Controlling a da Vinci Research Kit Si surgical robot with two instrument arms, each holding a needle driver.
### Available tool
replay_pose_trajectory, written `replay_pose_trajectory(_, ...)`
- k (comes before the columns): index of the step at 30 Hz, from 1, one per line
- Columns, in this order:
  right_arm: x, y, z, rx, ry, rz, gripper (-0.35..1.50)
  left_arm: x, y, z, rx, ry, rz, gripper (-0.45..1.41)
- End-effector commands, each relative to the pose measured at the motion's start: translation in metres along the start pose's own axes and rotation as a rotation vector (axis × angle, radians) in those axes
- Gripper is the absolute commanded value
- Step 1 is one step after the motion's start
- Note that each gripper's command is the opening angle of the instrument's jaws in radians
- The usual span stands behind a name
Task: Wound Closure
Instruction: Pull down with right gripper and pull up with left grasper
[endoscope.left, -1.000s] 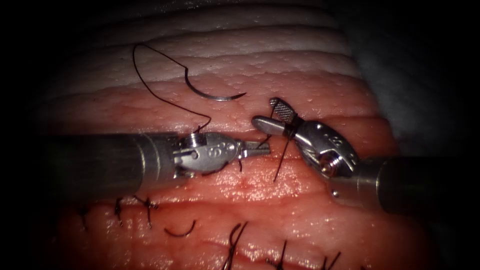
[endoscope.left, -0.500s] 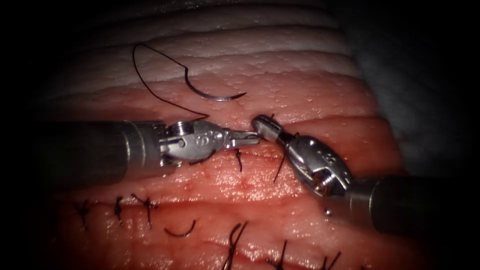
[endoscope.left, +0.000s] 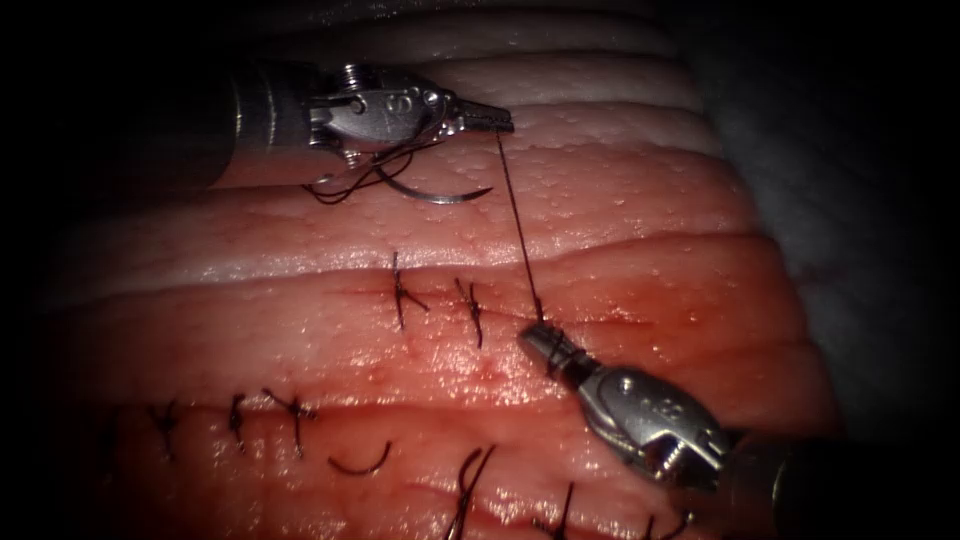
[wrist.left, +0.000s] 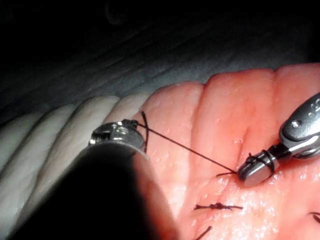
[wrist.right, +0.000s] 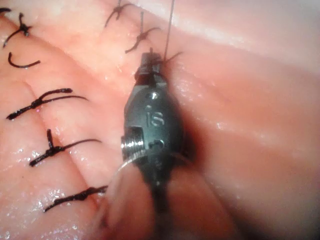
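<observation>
Holding the thread (endoscope.left: 518, 225) taut between both tools: left tool (endoscope.left: 490, 118) up over the pale upper tissue (endoscope.left: 620, 190), jaws pressed together on the thread's upper end; right tool (endoscope.left: 540, 340) down at the cut (endoscope.left: 640, 318), jaws closed, thread wrapped round them and gripped at the tip. Pulled apart since half a second ago, when both tips met at the cut; judged a knot being drawn down, the opposed pull keeping the strand straight and the throw seated on the wound line. Needle (endoscope.left: 440, 193) lying free on the tissue just below the left tool, above the cut, held by neither tool and not in the tissue; slack thread looped beside it. Counted at this cut: two tied stitches (endoscope.left: 400, 295) left of the right tool's tip. Counted: one needle, two tools. Further stitches (endoscope.left: 290, 405) along a lower closed line; number not certain.
</observation>
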Motion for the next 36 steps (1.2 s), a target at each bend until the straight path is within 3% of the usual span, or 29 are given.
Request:
replay_pose_trajectory(1, -0.0008, -0.0009, 0.0000, 0.003, -0.005, 0.000, -0.35, 0.0003, -0.0010, 0.0010, 0.002, 0.001, 0.000, -0.45)
replay_pose_trajectory(17, -0.0008, -0.0020, -0.0020, 0.008, -0.041, -0.065, -0.35, -0.0013, -0.0091, 0.0057, 0.039, -0.009, -0.014, -0.45)
replay_pose_trajectory(29, -0.0005, -0.0035, -0.0018, -0.016, -0.058, -0.061, -0.35, -0.0028, -0.0128, 0.0091, 0.118, 0.035, -0.023, -0.45)
replay_pose_trajectory(36, -0.0004, -0.0040, -0.0019, -0.021, -0.062, -0.059, -0.35, -0.0034, -0.0136, 0.0104, 0.122, 0.051, -0.016, -0.45)
